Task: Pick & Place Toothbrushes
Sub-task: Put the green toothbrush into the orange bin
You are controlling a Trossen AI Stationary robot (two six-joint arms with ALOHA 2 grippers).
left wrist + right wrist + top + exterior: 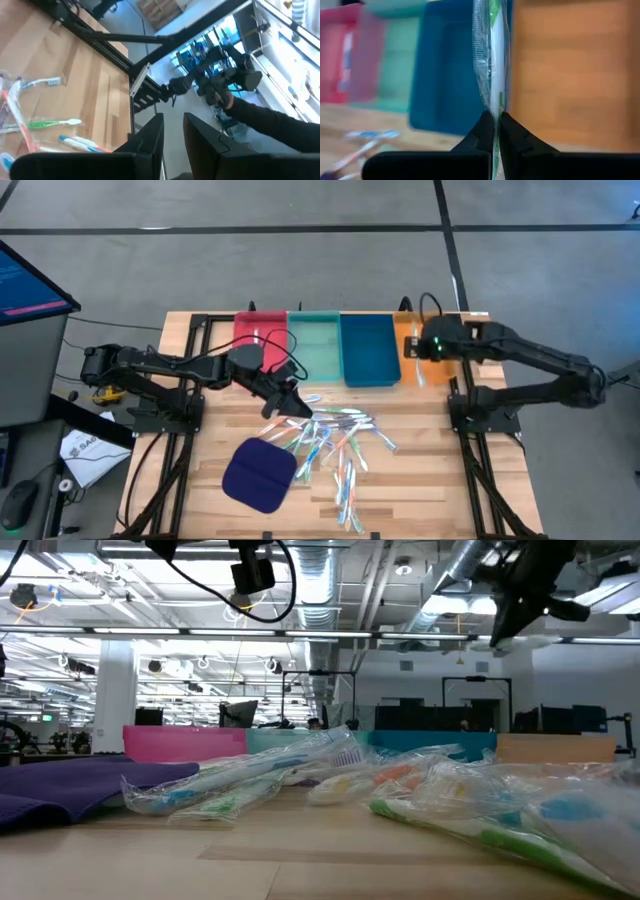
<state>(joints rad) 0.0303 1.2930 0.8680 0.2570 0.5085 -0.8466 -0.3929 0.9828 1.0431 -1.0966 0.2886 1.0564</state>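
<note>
Table (pixel 200 510) of pale wood, four trays along its far edge: red (pixel 258 330), teal (pixel 314 345), blue (pixel 369 348), orange (pixel 410 330); dark blue pad (pixel 259 473) near the front. Toothbrushes (pixel 335 445) heaped mid-table in clear wrappers, just beside the pad. Right gripper (pixel 493 127) above the orange tray, clamped on one wrapped green toothbrush (pixel 492 60); left gripper (pixel 172 142) over the heap's left edge, fingers slightly apart, nothing between them.

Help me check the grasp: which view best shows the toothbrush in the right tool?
The right wrist view: the green wrapped toothbrush stands pinched in the shut right tool. The high view shows it small in that tool above the orange tray; the low and left wrist views don't show it clearly.
</note>
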